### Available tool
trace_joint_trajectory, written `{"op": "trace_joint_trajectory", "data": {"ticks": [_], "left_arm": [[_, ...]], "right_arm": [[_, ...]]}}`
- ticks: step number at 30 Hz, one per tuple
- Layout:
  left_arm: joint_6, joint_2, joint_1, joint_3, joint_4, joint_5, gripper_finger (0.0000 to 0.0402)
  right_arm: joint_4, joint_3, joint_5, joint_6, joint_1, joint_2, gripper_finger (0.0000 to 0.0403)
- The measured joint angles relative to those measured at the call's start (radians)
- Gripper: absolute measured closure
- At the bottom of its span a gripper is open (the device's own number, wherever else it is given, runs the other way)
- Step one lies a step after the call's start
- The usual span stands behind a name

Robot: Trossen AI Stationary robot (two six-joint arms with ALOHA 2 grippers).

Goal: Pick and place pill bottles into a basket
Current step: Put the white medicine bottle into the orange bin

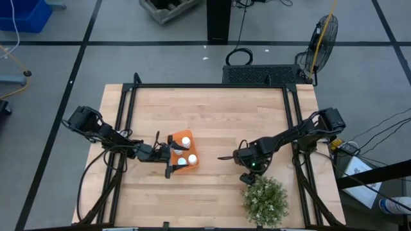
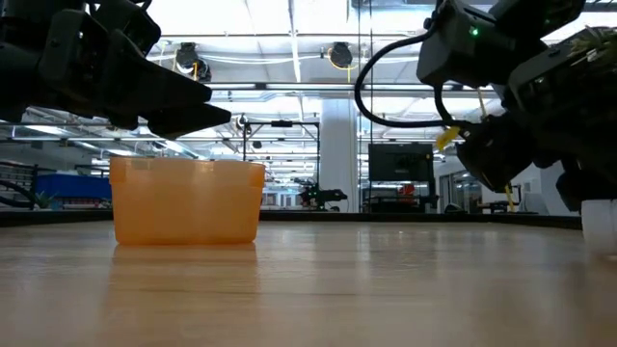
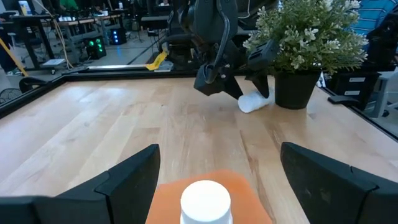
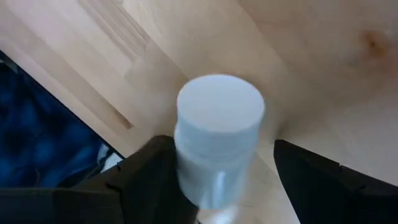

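The orange basket (image 1: 174,147) stands left of the table's middle with four white pill bottles (image 1: 185,140) in it. My left gripper (image 1: 171,155) hovers over the basket's left part, open wide. In the left wrist view (image 3: 217,171) a bottle's white cap (image 3: 206,199) shows below and between its fingers, untouched. Another bottle (image 3: 254,102) lies on its side by the plant pot. My right gripper (image 1: 247,176) points down at it, open, with a finger on either side of the bottle (image 4: 216,134). My right gripper comes at the lying bottle from above, its fingers across the bottle's body below the cap. One finger (image 4: 152,171) is close against the body (image 4: 186,168); I cannot tell whether it touches. The other finger (image 4: 311,177) stands apart. The bottle rests on the table.
A bushy green plant (image 1: 264,200) in a dark pot (image 3: 297,90) stands at the near right, right beside my right gripper. Bare wood lies between the basket and the plant. Black frame rails (image 1: 212,86) run along the table's far, left and right sides.
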Motion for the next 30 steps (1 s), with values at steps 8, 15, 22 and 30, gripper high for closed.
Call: {"op": "trace_joint_trajectory", "data": {"ticks": [8, 15, 22, 30], "left_arm": [[0.000, 0.000, 0.000, 0.000, 0.000, 0.000, 0.0066], [0.000, 0.000, 0.000, 0.000, 0.000, -0.001, 0.0066], [0.000, 0.000, 0.000, 0.000, 0.000, -0.002, 0.0066], [0.001, 0.000, 0.000, 0.000, 0.000, -0.003, 0.0066]], "right_arm": [[0.124, -0.041, -0.020, 0.070, 0.000, 0.009, 0.0117], [0.130, -0.041, -0.040, 0.067, 0.006, 0.020, 0.0117], [0.124, -0.041, -0.027, 0.060, 0.018, 0.021, 0.0157], [0.134, -0.042, 0.022, 0.016, -0.012, 0.022, 0.0249]]}}
